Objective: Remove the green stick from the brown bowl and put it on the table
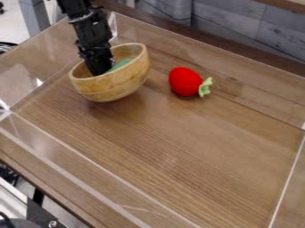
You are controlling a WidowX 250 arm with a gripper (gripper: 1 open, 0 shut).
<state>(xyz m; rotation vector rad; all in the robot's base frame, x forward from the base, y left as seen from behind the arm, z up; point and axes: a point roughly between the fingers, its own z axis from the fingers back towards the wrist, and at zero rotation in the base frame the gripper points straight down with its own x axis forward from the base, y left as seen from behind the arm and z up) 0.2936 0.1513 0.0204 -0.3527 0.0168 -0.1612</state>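
The brown bowl stands at the back left of the table, tipped a little so its opening faces left. My black gripper reaches steeply down into it, jaws shut, its tips low against the inner wall. A patch of the green stick shows inside the bowl just right of the fingers. Whether the fingers pinch the stick is hidden by the rim and the gripper body.
A red strawberry toy with a green leaf lies to the right of the bowl. Clear acrylic walls edge the tabletop on all sides. Wood surface stretches across the middle and front.
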